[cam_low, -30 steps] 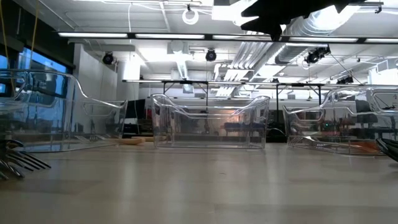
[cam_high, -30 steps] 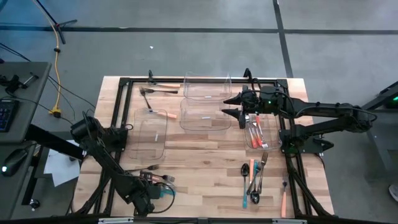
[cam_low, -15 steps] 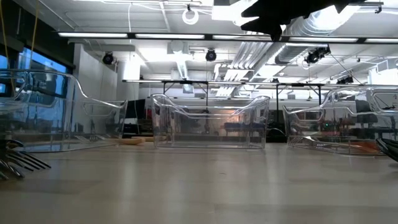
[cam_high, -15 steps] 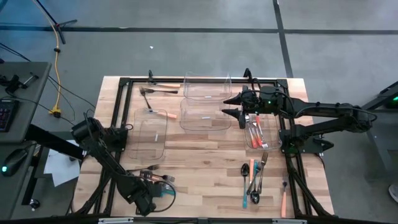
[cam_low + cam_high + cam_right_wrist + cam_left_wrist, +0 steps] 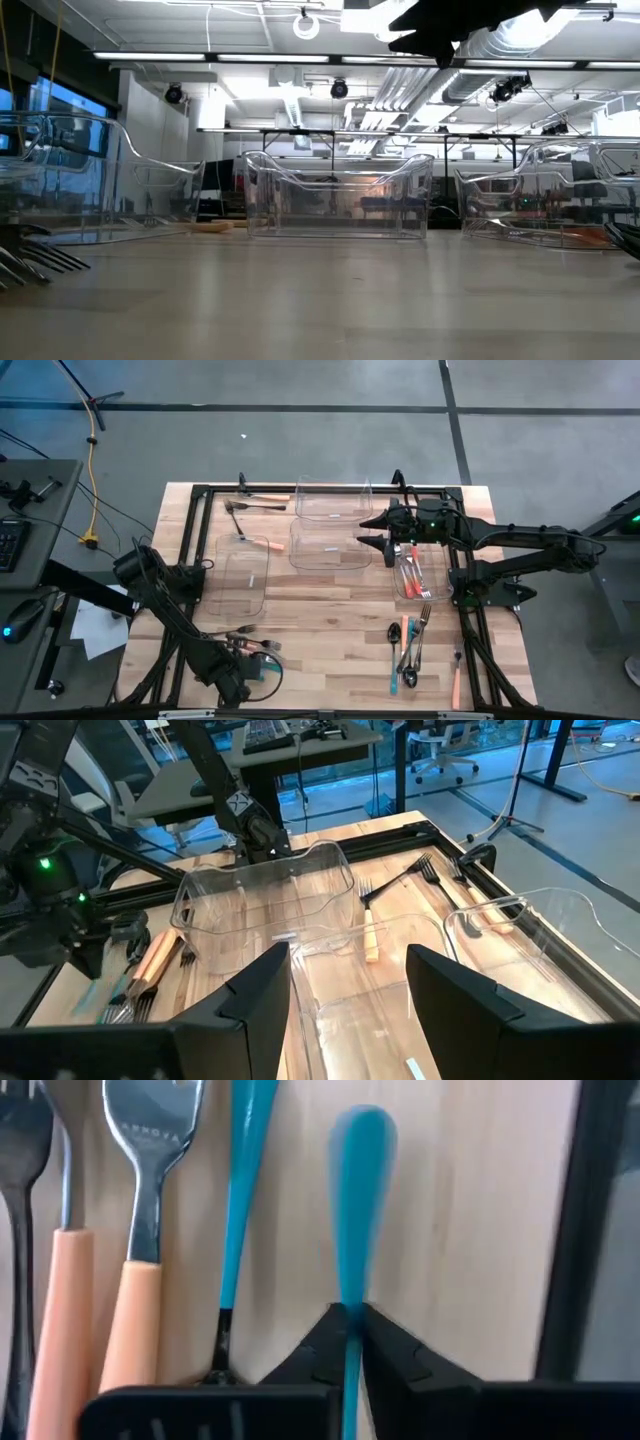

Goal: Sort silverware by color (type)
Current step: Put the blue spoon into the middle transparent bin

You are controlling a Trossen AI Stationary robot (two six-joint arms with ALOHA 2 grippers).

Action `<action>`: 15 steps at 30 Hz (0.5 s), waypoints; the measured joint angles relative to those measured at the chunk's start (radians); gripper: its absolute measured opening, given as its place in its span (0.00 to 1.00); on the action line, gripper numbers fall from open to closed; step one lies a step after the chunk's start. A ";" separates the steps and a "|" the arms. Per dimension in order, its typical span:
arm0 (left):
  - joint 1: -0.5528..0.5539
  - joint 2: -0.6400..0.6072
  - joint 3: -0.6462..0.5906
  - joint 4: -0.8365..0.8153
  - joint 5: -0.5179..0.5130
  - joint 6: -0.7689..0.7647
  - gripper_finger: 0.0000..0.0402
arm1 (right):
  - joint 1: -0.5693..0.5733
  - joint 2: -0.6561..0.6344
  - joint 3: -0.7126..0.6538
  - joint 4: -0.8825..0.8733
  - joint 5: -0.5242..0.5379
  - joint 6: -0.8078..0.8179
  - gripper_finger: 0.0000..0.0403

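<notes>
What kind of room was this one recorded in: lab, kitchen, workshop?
Most likely a robotics lab or open-plan workspace: exposed ceiling ducts and strip lights overhead, office chairs and desks beyond the wooden table, and a concrete floor.

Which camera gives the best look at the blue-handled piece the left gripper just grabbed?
The left wrist view: the teal handle is near the middle of the frame, pinched between the left gripper's shut fingers. The high view shows only a small teal streak by that gripper. The low view misses it; the right wrist view shows at most a faint blur.
</notes>
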 joint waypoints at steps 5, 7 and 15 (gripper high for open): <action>0.000 -0.056 0.000 -0.003 -0.003 0.037 0.00 | 0.000 0.000 0.000 0.000 0.000 0.000 0.46; 0.001 -0.082 0.000 -0.007 -0.007 0.057 0.00 | 0.000 0.000 0.000 0.000 0.000 0.000 0.46; 0.053 -0.192 0.000 -0.047 -0.037 0.129 0.00 | 0.000 0.000 0.000 0.000 0.000 0.000 0.46</action>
